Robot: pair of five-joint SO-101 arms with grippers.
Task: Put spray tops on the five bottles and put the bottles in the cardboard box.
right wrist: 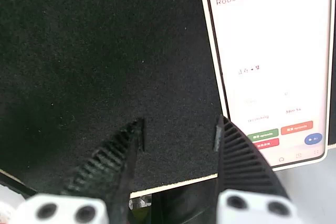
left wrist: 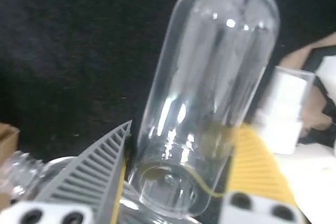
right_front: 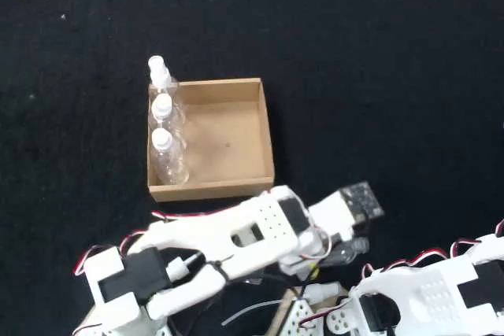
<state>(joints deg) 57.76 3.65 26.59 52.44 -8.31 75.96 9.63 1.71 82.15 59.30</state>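
Observation:
The cardboard box [right_front: 236,186] sits mid-table. Three clear bottles with white spray tops stand along its left wall [right_front: 169,159], [right_front: 164,112], [right_front: 160,75]. In front of the box, my left gripper [right_front: 340,251] is closing on another clear bottle [right_front: 354,248]. In the left wrist view that bottle [left wrist: 210,77] lies between the fingers [left wrist: 100,166] with its bare neck pointing away. A white spray top [left wrist: 286,111] lies just beside it. My right gripper [right wrist: 178,129] hangs open over bare black cloth, with nothing between its fingers.
A phone [right wrist: 268,66] with a lit screen lies next to the right gripper. The right arm [right_front: 441,297] rests at the table's near right edge. Another clear bottle [left wrist: 16,169] lies by the left gripper's base. A thin white tube [right_front: 252,310] lies near the front edge.

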